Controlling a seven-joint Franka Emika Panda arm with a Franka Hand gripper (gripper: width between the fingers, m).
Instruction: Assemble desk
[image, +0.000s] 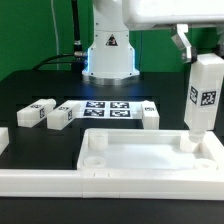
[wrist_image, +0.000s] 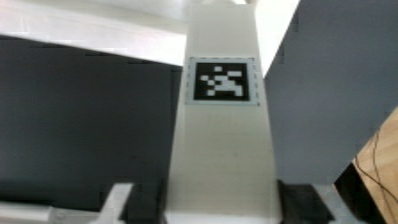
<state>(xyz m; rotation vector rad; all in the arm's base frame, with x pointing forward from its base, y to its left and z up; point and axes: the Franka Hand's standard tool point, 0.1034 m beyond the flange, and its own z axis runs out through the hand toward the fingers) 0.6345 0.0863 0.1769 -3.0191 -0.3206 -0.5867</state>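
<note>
Exterior view, clock positions read from the frame centre.

1. Table (image: 40, 85): black surface that carries all parts.
2. Tabletop (image: 150, 158): white, shallow and rimmed. It lies flat and fills the area from 6 o'clock to 4 o'clock. A round socket shows in the rear corner toward 7 o'clock.
3. Arm base (image: 110, 55): white, at 12 o'clock, behind the parts, with a blue glow at its foot.
4. White border rail (image: 40, 182): long, at 7 o'clock, just beside the tabletop's front side.
5. Marker board (image: 105, 108): flat on the table at frame centre, with several tags facing up.
6. Held leg block (image: 205, 98): upright at 3 o'clock, with 2 tags facing the camera. Its lower end meets the tabletop's rear corner on that side. Whether it is seated in a socket cannot be told.
7. Loose leg block 1 (image: 38, 112) and loose leg block 2 (image: 62, 116): both lie flat at 9 o'clock, side by side and near each other, with the 2nd just beside the marker board.
8. Loose leg block 3 (image: 150, 115): lies at 3 o'clock, just beside the marker board's right edge and behind the tabletop's rear rim.
9. Gripper (wrist_image: 214, 205): clamped on the held leg block. In the wrist view, 1 finger (wrist_image: 128, 205) presses each side face and the block runs straight out from between them, tag (wrist_image: 222, 82) in view.
</note>
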